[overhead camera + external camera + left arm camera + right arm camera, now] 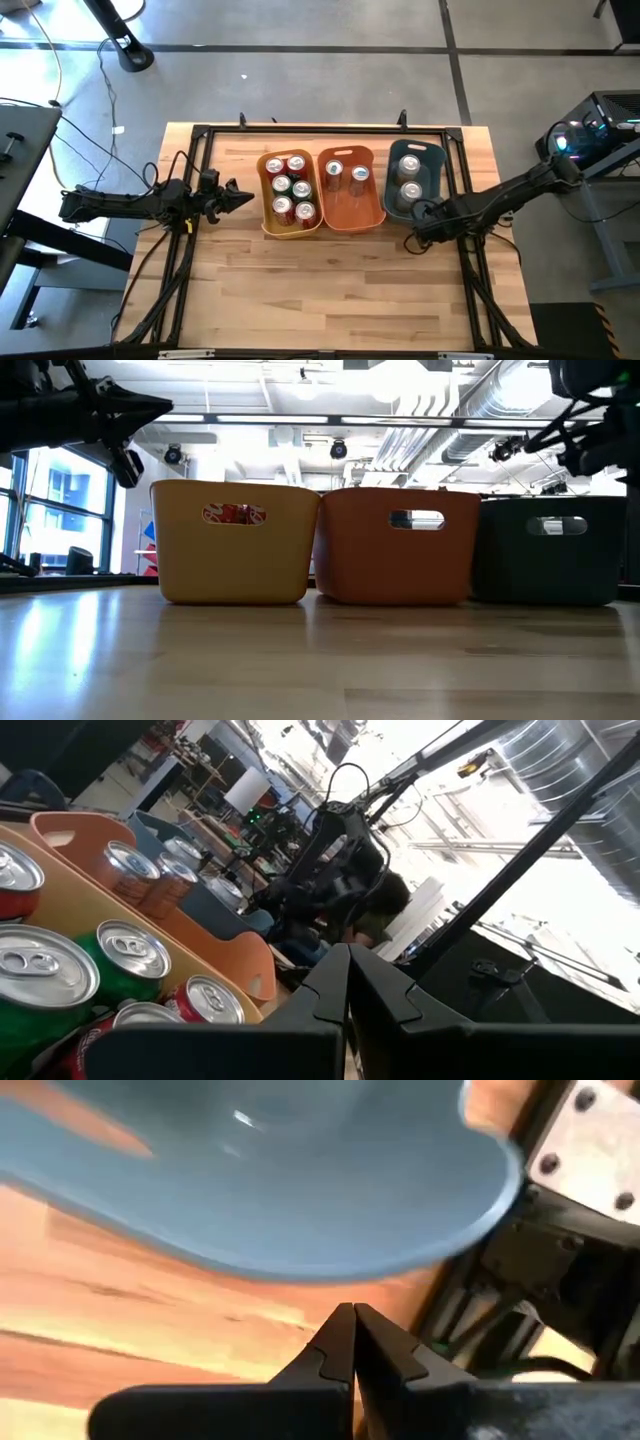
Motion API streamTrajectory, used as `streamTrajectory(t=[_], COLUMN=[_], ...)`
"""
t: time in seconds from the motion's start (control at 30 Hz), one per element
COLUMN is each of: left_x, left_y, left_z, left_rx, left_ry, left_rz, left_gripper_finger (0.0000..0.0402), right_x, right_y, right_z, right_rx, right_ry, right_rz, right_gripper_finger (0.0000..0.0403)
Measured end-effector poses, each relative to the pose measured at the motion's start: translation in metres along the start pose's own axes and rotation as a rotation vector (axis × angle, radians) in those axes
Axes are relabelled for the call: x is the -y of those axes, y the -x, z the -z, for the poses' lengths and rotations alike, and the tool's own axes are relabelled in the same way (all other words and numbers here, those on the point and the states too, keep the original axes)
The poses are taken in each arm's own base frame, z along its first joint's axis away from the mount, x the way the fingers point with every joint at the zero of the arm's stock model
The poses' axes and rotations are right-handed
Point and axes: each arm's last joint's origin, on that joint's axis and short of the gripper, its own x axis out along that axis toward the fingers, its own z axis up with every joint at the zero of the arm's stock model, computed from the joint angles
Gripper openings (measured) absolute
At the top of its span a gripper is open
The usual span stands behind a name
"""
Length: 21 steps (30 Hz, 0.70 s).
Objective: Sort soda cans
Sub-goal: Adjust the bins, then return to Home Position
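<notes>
Soda cans (291,187) fill three bins on the wooden tabletop (330,290); both arms' closed, empty fingers flank them, apart.

cans (291,187) upright — six red/green in yellow bin | two orange | two teal

We see three bins in a row on the wooden table (300,660): yellow bin (235,545), orange bin (395,550), dark teal bin (550,555). Red cans (235,514) show through the yellow bin's handle slot; silver can tops (415,520) through the orange's. Dark arm parts hang at both upper corners; only the left one's jaws show clearly.
</notes>
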Motion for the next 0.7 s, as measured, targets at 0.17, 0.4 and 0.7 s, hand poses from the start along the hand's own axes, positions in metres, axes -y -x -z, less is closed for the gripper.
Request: streamTrajectory(t=[0.17,0.4,0.7], left_x=[0.0,0.0,0.0], left_y=[0.0,0.0,0.0], left_z=[0.0,0.0,-0.002], left_rx=[0.0,0.013,0.037], left_ry=[-0.002,-0.024,-0.081], left_rz=[-0.001,-0.012,-0.029], left_gripper_finger=[0.0,0.0,0.0], right_x=[-0.001,-0.008,-0.028], right_y=[0.013,0.045,0.077], right_z=[0.007,0.013,0.005], right_rx=[-0.016,0.02,0.282], right_ry=[0.056,0.201,0.268], right_rz=[-0.011,-0.116,-0.539], right_gripper_finger=[0.0,0.0,0.0])
